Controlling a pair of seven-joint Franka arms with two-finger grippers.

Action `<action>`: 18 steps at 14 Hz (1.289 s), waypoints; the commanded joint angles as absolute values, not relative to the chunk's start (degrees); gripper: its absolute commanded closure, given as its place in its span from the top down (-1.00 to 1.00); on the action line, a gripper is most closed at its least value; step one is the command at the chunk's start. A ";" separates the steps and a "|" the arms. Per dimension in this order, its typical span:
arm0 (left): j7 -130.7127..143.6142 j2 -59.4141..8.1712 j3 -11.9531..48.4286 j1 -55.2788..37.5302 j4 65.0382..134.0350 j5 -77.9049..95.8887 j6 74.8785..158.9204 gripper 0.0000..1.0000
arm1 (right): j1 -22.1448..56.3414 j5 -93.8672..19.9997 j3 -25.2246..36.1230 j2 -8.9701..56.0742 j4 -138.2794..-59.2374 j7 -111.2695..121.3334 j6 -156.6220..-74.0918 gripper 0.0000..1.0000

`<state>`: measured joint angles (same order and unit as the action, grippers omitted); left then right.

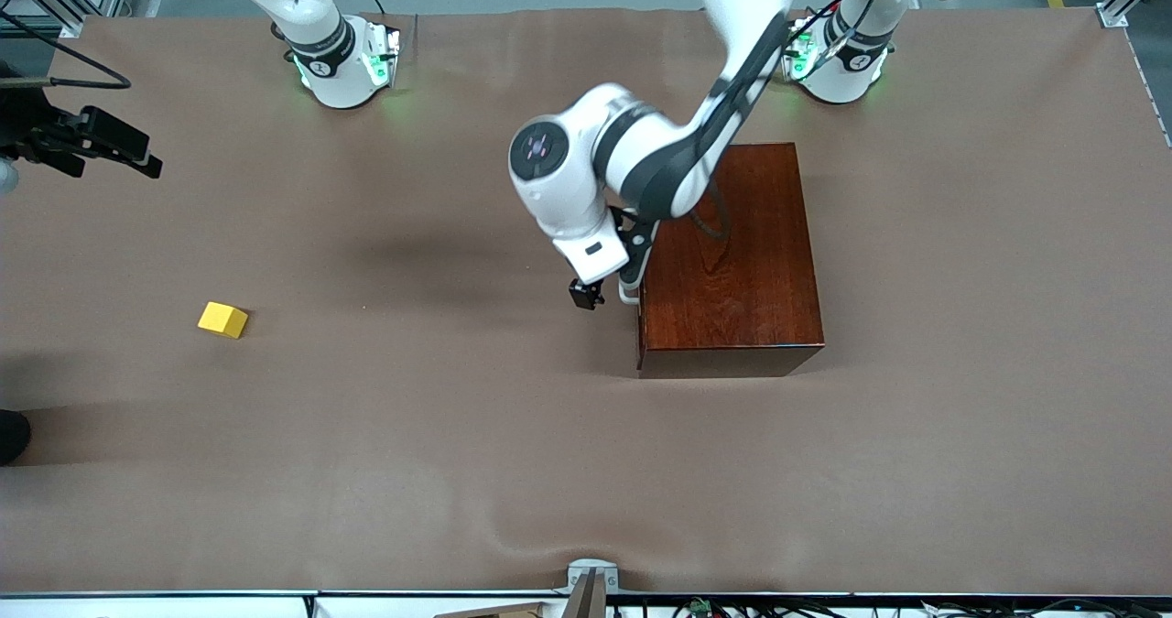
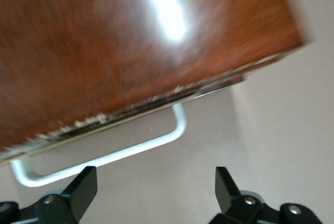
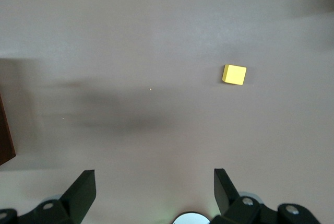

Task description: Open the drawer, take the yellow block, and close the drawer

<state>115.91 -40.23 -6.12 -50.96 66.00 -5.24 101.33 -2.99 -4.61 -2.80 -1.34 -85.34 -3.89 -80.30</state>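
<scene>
No readable writing from my seat. Only the left wrist view shows the drawer (image 2: 156, 51) shut, white handle (image 2: 104, 156) just clear of my left gripper (image 2: 156, 190), fingers spread and empty. The right gripper (image 3: 155, 192), wide open, empty, waits high over the table's right-arm end, well apart from the yellow block (image 1: 223, 319).

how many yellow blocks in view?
1. The block lies on the bare table toward the right arm's end, apart from the box. The drawer is shut, so any inside would be hidden.

One yellow block (image 1: 223, 319), one dark wooden box (image 1: 732, 261) with one white loop handle (image 2: 104, 156), two robot arms, one brown table (image 1: 586, 471).
</scene>
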 commanded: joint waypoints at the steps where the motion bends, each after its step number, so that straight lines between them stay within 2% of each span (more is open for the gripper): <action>1: 107.78 -31.23 -6.07 -47.40 68.55 -6.06 98.62 1.00 | -3.25 -5.01 -3.34 -1.58 -83.50 -3.60 -79.98 1.00; 10: 61.23 -17.24 -5.89 -28.06 69.43 -2.56 83.87 1.00 | -0.44 0.97 -3.60 -1.58 -82.97 -3.43 -79.98 1.00; 14: 43.19 -14.25 -5.89 -21.28 70.22 -2.02 79.99 1.00 | -0.97 0.44 -3.52 -1.49 -82.97 -3.52 -79.98 1.00; 18: 28.68 -10.82 -5.89 -16.27 73.38 -2.02 79.63 1.00 | -0.79 0.35 -3.52 -1.49 -82.97 -3.60 -80.07 1.00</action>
<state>33.55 -14.12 -6.52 -18.09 69.98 -2.67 79.66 -0.68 0.06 -3.40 -1.34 -83.49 -3.72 -80.30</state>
